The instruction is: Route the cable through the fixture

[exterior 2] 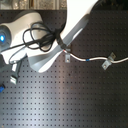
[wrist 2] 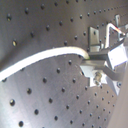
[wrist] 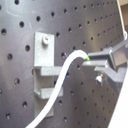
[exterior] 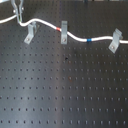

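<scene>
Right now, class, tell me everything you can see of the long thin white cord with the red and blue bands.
The long thin white cable snakes across the black perforated board in the first exterior view, passing three small grey metal clips. A short red band sits beside the middle clip, a blue band farther toward the first exterior view's right. It looks smooth, flexible and slack. In the first wrist view the gripper pinches it by a clip.

Matt black perforated metal for the counter (exterior: pixel 65 95), dotted with small holes. Dull light-grey brushed metal on the fixture (exterior: pixel 30 34) and a like clip (exterior: pixel 64 32). Smooth white plastic sheath along the cable (exterior: pixel 75 37), faintly glossy. Glossy white plastic shell on the arm (exterior 2: pixel 75 22).
</scene>
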